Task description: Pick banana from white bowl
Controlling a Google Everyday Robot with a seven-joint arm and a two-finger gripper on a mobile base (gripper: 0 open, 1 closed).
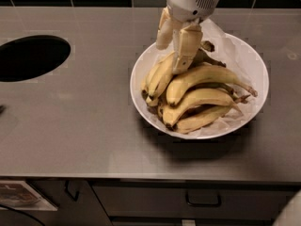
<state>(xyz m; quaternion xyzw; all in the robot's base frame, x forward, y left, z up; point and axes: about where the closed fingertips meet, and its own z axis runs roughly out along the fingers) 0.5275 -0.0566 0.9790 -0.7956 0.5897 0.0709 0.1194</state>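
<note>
Camera view: a grey counter [94,121] with a dark round hole [30,58] at its left. The white bowl [256,74], lined with crinkled paper [225,41], holds a heap. The other bananas [202,98] lie stacked to the right, clear of the gripper [170,56]. The gripper hangs over the bowl's upper left with its fingers apart. One finger crosses the banana [160,76] on the heap's left side, and the other is just beside it.

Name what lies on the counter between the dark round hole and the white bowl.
Nothing: the camera view shows bare counter between the hole and the white bowl. The gripper hangs over the bowl's left side.
</note>
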